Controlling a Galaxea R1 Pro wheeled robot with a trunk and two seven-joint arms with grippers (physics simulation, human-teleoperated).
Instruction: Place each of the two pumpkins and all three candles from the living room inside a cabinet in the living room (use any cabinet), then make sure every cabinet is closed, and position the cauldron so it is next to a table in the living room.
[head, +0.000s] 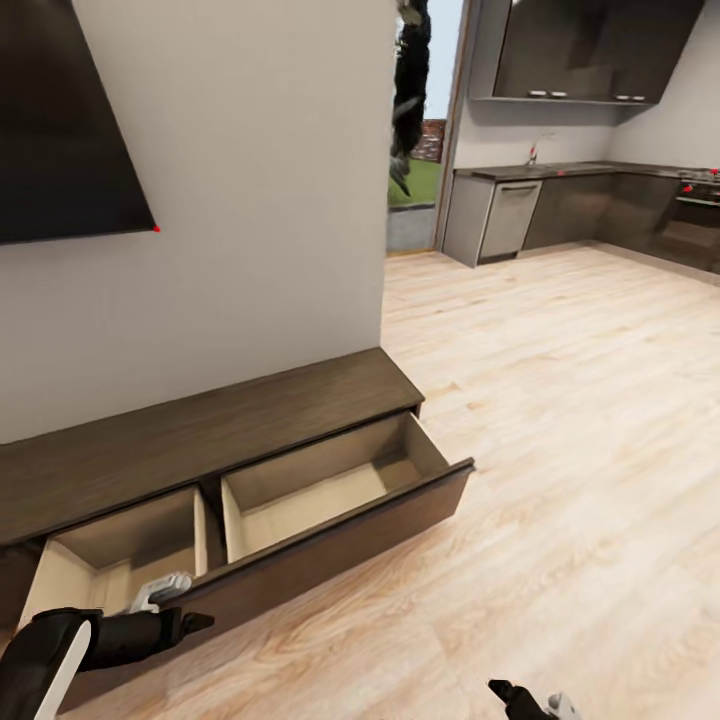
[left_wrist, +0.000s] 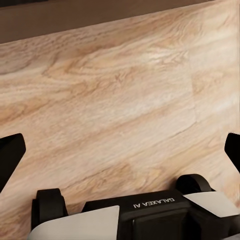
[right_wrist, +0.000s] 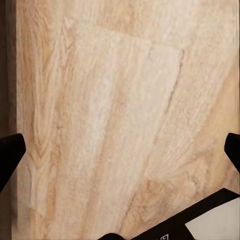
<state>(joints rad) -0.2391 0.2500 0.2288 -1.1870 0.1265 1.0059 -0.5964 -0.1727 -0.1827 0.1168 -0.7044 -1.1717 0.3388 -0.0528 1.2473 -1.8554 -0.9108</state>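
Note:
The cabinet (head: 200, 430) is a long low dark-brown unit against the white wall. Its wide drawer (head: 350, 540) is pulled out, and both pale beige compartments look bare. My left gripper (head: 185, 605) hovers at the drawer front's left end, above the floor. In the left wrist view the left gripper (left_wrist: 120, 150) is open, with only floor planks between its fingers and the cabinet's dark base (left_wrist: 75, 15) beyond. My right gripper (head: 525, 695) hangs low over the floor; the right wrist view shows it (right_wrist: 120, 150) open and holding nothing. The pumpkins, candles and cauldron are out of view.
A black screen (head: 60, 120) hangs on the wall above the cabinet. Light wood floor (head: 560, 450) stretches right and back to a kitchen with grey cupboards (head: 560, 210). A doorway (head: 420, 130) opens outdoors past the wall's corner. The pulled-out drawer juts into the floor space.

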